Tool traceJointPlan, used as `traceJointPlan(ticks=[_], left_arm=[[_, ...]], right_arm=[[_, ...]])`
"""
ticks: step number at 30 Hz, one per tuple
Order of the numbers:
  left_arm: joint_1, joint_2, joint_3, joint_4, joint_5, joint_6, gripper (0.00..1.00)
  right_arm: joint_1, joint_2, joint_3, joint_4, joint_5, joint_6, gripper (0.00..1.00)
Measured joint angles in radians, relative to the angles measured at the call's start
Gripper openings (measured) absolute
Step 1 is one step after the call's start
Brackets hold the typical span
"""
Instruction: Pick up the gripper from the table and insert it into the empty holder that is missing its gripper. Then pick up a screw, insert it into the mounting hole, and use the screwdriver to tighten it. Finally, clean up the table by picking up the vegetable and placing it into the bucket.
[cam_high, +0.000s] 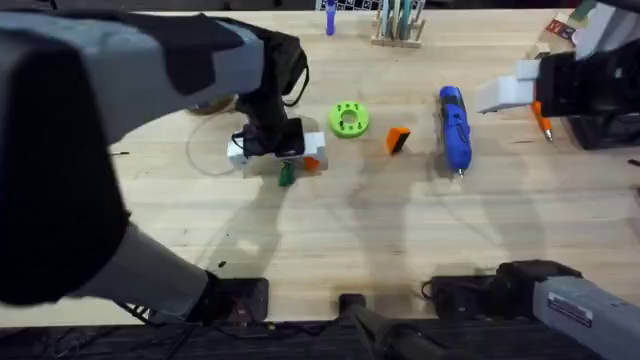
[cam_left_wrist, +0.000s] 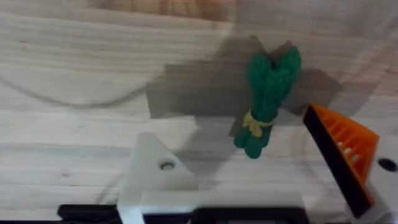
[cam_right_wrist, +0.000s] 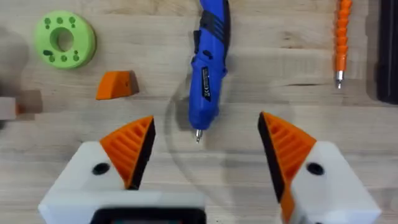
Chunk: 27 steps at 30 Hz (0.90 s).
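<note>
The dark green vegetable (cam_high: 285, 177) (cam_left_wrist: 266, 99) lies on the table just below my left gripper (cam_high: 283, 150) (cam_left_wrist: 227, 127). That gripper is open; one finger has an orange ribbed pad (cam_left_wrist: 345, 149), the other is bare white with a small hole (cam_left_wrist: 166, 165). The orange-and-black gripper piece (cam_high: 398, 140) (cam_right_wrist: 117, 84) lies right of centre. The blue screwdriver (cam_high: 454, 128) (cam_right_wrist: 208, 59) lies beside it, tip toward the front. My right gripper (cam_high: 508, 95) (cam_right_wrist: 205, 121) hovers open above the screwdriver's tip. The bucket is hidden or out of view.
A lime-green round disc (cam_high: 348, 119) (cam_right_wrist: 64, 40) sits between the vegetable and the orange piece. A thin orange tool (cam_high: 543, 125) (cam_right_wrist: 340, 40) lies right of the screwdriver. A wooden rack (cam_high: 398, 28) stands at the back edge. The left arm (cam_high: 120, 110) looms over the table's left part.
</note>
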Motion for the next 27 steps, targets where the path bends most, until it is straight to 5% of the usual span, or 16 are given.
traceJointPlan(ticks=[5, 7, 9, 13, 14, 27], left_arm=[[0.000, 0.017, 0.001, 0.012, 0.020, 0.000, 0.970], [0.000, 0.017, 0.001, 0.018, 0.028, -0.001, 0.865], [-0.003, 0.017, 0.002, 0.024, 0.037, -0.003, 0.656], [-0.003, 0.017, 0.009, 0.031, 0.047, -0.003, 0.054], [-0.003, 0.017, 0.010, 0.031, 0.044, -0.004, 0.015], [-0.006, 0.016, 0.011, 0.031, 0.029, -0.006, 0.004]], right_arm=[[0.000, 0.000, 0.000, 0.000, 0.000, 0.000, 0.991], [0.000, 0.000, 0.000, 0.000, 0.000, 0.000, 0.991], [0.000, 0.000, 0.000, 0.000, 0.000, 0.000, 0.993], [0.000, 0.000, 0.000, 0.000, 0.000, 0.000, 0.991], [0.000, 0.000, 0.000, 0.000, 0.000, 0.000, 0.991], [0.000, 0.000, 0.000, 0.000, 0.000, 0.000, 0.990]])
